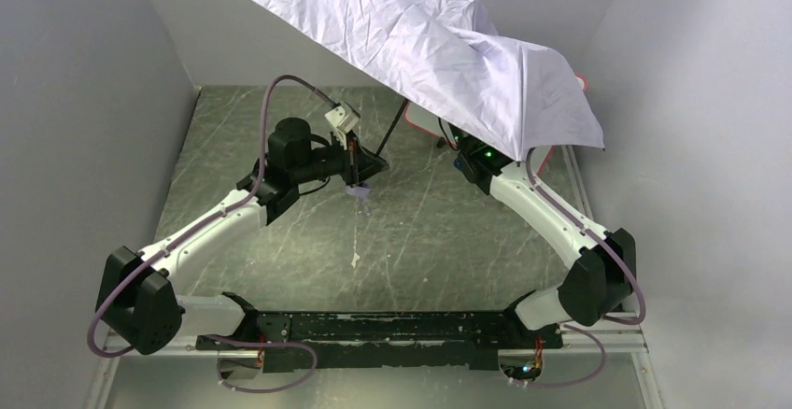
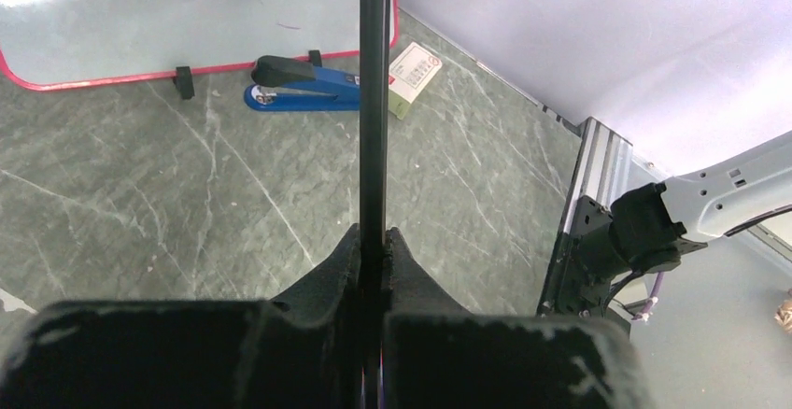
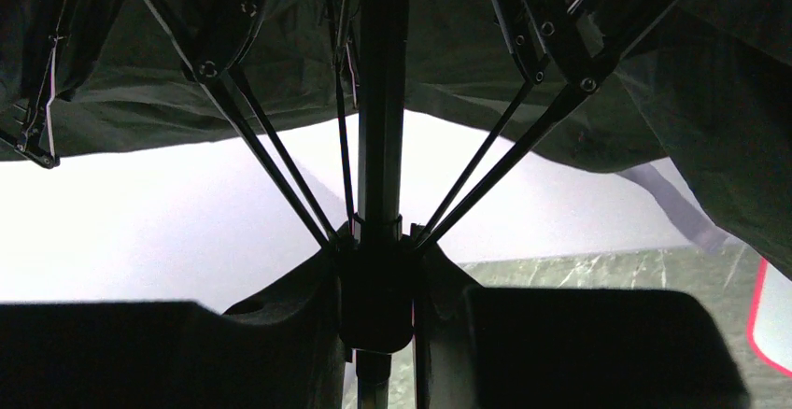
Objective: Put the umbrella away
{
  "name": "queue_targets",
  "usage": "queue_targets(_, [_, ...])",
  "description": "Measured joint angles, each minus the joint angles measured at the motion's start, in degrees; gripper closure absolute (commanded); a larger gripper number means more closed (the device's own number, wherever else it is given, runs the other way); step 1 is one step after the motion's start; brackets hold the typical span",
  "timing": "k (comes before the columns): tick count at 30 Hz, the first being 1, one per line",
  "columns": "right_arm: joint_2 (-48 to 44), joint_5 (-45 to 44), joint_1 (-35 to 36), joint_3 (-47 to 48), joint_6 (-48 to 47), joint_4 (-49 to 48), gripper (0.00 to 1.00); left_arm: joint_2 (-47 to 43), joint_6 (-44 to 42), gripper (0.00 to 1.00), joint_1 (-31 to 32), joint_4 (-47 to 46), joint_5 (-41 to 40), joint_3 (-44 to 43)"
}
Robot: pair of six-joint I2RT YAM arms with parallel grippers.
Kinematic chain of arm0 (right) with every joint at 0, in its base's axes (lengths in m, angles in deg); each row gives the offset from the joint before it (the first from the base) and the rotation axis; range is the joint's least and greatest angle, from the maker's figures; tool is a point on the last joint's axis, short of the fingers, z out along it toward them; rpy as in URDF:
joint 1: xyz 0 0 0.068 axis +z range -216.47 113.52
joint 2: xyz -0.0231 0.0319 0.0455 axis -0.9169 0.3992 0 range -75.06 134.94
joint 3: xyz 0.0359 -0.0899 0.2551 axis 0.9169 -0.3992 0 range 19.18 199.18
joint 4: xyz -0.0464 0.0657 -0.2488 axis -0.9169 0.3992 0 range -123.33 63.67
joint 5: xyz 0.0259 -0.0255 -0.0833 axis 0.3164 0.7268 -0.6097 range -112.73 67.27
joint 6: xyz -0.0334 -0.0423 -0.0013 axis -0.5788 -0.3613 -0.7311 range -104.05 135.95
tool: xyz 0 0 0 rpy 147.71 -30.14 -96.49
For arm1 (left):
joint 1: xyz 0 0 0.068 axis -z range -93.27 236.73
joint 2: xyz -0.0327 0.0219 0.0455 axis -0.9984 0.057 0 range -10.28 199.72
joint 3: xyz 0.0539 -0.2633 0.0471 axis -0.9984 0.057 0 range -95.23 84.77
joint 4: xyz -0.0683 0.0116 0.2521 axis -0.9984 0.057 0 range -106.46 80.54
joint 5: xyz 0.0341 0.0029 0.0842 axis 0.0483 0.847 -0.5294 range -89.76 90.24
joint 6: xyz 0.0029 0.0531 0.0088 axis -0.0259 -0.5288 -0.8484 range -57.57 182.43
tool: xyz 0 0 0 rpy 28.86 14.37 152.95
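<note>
While the open umbrella [image 1: 439,54] tilts overhead, the left claw [image 2: 374,241] clamps its shaft [image 2: 374,101] and the right claw [image 3: 375,246] its runner [image 3: 375,288].

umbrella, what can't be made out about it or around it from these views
Top view: the umbrella canopy covers the right gripper and its grip.
Left wrist view: the top edge cuts off the whiteboard writing; the shaft hides part of the blue stapler; the small box print is too small.
Right wrist view: dim underside, rib tips run out of frame.
</note>
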Motion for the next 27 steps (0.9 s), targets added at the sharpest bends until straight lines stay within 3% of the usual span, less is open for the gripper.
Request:
queue_targets(5, [0.85, -0.46, 4.22, -0.94, -0.31, 0.04, 1.0, -0.15, 1.07, 0.95, 0.11, 0.57, -1.01, 0.02])
queue_targets(11, [2.32, -1.36, 14.01, -10.4, 0.92, -0.26, 1.0, -2.1, 3.82, 0.95, -0.46, 2.34, -6.45, 0.04])
queue_targets(22, [3.48, 1.7, 14.88, -11.85, 6.4, 0.07, 1.0, -5.35, 3.26, 0.95, -0.04, 9.16, -12.96, 0.26])
queue_targets(27, [9.62, 8.11, 15.04, -8.33, 11.23, -2.19, 1.0, -8.83, 2.43, 0.95, -0.09, 20.02, -21.99, -1.31])
